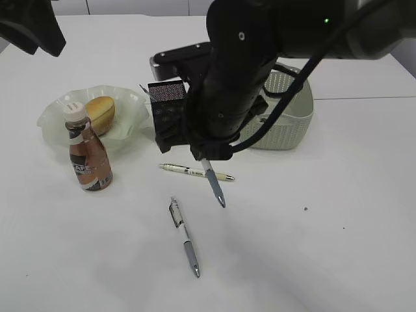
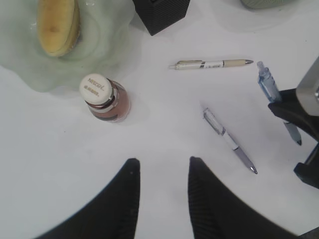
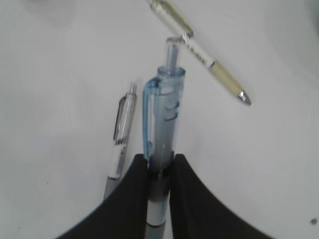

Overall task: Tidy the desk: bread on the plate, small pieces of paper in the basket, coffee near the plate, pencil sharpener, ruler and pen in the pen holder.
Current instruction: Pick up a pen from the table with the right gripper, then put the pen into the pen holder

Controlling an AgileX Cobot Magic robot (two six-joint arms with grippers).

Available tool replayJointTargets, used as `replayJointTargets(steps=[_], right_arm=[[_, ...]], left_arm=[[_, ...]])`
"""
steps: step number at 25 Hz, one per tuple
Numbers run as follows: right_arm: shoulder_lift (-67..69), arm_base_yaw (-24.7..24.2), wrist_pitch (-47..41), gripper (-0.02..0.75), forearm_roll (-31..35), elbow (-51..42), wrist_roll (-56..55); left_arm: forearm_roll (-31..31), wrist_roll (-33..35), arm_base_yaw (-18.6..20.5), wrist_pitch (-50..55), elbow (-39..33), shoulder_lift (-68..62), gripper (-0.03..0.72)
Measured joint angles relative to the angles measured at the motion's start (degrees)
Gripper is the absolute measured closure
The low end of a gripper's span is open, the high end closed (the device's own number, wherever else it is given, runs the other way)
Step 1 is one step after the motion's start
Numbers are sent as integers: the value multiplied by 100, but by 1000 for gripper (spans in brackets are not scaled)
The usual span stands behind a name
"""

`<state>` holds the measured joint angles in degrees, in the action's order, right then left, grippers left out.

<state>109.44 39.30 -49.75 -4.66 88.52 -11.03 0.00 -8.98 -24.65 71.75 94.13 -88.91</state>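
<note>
right fingers (image 3: 158, 172) are clamping a blue pen (image 3: 163, 119), tip hanging above the counter (image 1: 312, 227) | left fingers (image 2: 162, 199) are hovering parted, gripping nothing | cream pen (image 2: 212, 63) and grey pen (image 2: 230, 141) are lying beyond them | coffee (image 2: 105, 97) is standing beside the plate (image 2: 30, 74) holding bread (image 2: 59, 25) | pen holder (image 1: 168, 114) is sitting behind the right fingers, basket (image 1: 286, 123) beside it
</note>
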Motion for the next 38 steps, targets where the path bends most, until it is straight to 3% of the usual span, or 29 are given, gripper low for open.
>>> replayJointTargets(steps=[6,14,29,38], right_arm=[[-274,0,953,671,-607,-50,149],[-410,0,2932,671,-1251,-591,158],[42,-469,5768,671,-1559,-595,158],[886,-726,6439,671,-1572,209,162]], left_arm=[[146,0,0,0,0,0,447],[402,0,0,0,0,0,447],[521,0,0,0,0,0,447],[631,0,0,0,0,-38,448]])
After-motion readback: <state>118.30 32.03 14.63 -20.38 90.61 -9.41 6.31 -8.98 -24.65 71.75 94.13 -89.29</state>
